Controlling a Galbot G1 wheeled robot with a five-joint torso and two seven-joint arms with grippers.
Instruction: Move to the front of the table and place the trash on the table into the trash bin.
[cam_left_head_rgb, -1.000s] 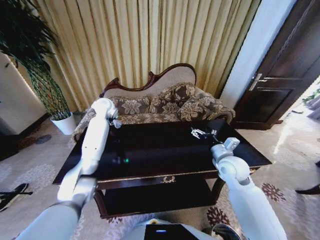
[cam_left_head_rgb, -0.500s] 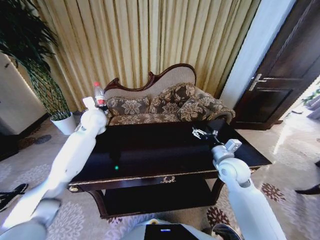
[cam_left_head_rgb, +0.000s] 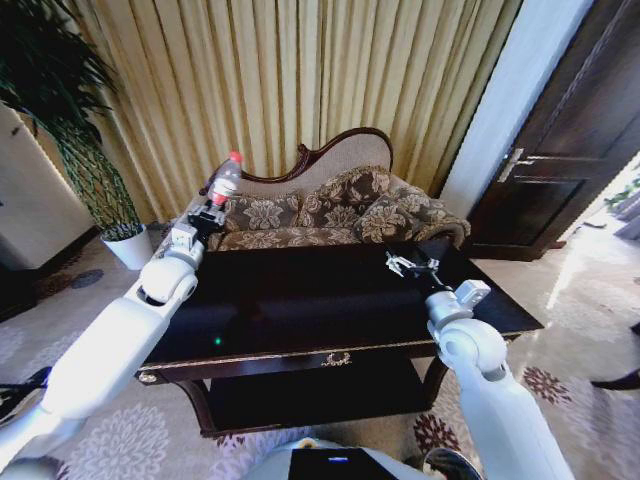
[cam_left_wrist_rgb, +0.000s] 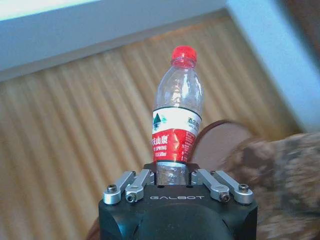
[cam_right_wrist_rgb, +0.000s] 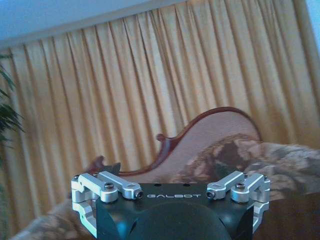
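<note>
Clear bottle (cam_left_wrist_rgb: 174, 110) clamped in left tool (cam_left_wrist_rgb: 172, 176).

White rounded arms; black end effector (cam_left_wrist_rgb: 171, 172) marked GALBOT, silver screwed linkages.

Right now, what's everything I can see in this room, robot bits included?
Table: one, dark glossy with gold trim, in front of the robot.
Bottle: one, clear with red cap and label, held above the table's far left corner.
Sofa: one, floral brown, behind the table.
Curtains: gold, along the back wall.
Plant: one, green in a white pot, far left.
Door: one, dark, far right.
Left tool: shut on the bottle.
Right tool: open, over the table's right side.
</note>
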